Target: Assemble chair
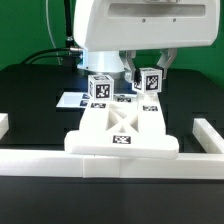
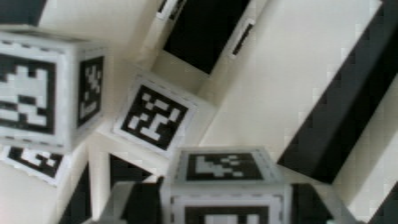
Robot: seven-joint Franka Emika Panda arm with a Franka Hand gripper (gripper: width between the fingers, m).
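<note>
The chair's seat assembly, a white plate with crossed ribs and a small tag, lies against the near rail. A white tagged leg block stands upright at its far edge, towards the exterior view's left. A second tagged leg block hangs just above the plate's far right corner, with my gripper shut on it, one finger on each side. In the wrist view this held block sits between my gripper's fingers, the standing block shows beyond it, and a flat tag lies between them.
A long white border rail runs along the near side, with short end pieces at the left and right. The marker board lies flat on the black table behind the seat. A green wall backs the scene.
</note>
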